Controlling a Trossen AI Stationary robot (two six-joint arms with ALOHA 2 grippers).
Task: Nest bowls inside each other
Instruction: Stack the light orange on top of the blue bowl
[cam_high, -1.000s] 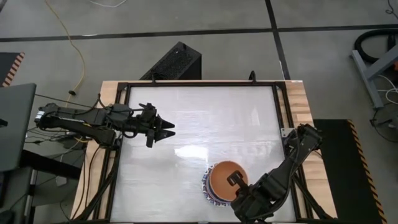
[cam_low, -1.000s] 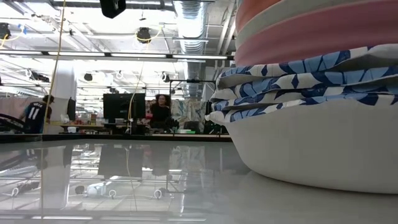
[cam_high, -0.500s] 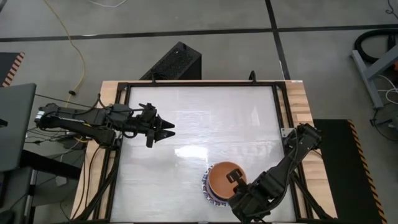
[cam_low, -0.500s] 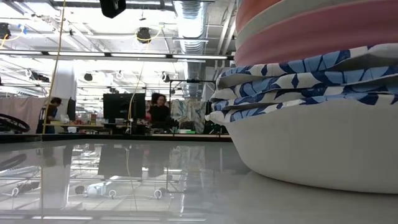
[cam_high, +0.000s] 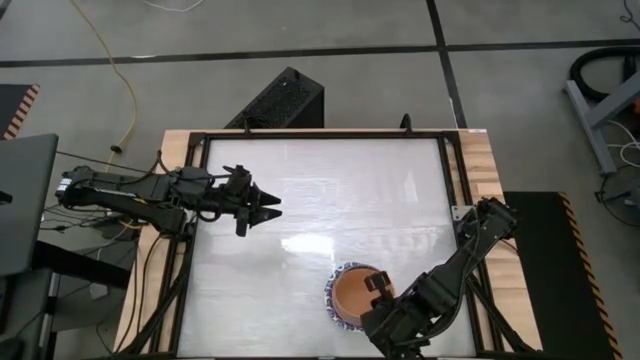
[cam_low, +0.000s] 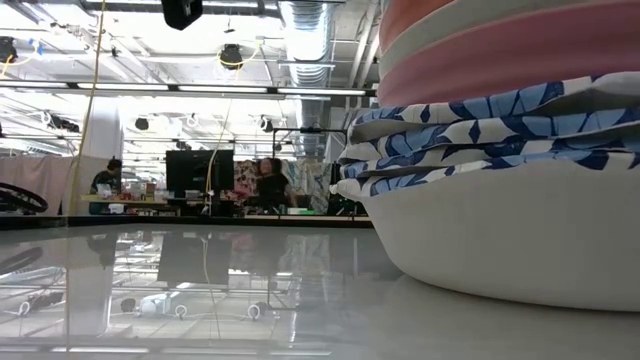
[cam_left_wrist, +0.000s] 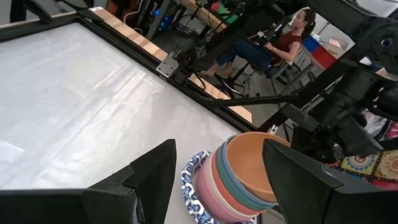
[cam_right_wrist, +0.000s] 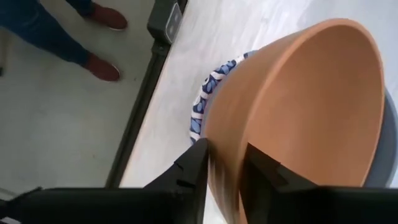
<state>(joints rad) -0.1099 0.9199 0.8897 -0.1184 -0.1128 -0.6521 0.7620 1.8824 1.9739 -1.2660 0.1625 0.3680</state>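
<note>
One stack of nested bowls (cam_high: 350, 296) stands near the table's near right part, with white, blue-patterned bowls (cam_low: 470, 130) at the bottom and plain ones above. The orange bowl (cam_left_wrist: 255, 163) is on top. My right gripper (cam_high: 376, 285) comes down on the stack from the near right and is open, its fingers on either side of the orange bowl's rim. My left gripper (cam_high: 270, 208) hovers open over the table's left part, holding nothing and pointing toward the stack. My right gripper (cam_right_wrist: 227, 157) has the orange bowl's rim (cam_right_wrist: 225, 177) between its fingers, one finger inside the bowl and one outside, slanting down from the near right. I cannot tell whether the fingers touch the wall. The bowl sits in the stack below.
A black frame (cam_high: 320, 133) runs around the white table top, with wooden edges outside it. Bare table lies left of and beyond the stack. A seated person (cam_left_wrist: 273, 43) is past the right edge, and shoes (cam_right_wrist: 102, 65) show on the floor.
The orange bowl has sunk lower into the stack and shifted slightly toward the table's left. My right gripper has rolled about its own axis while staying at the bowl's rim.
</note>
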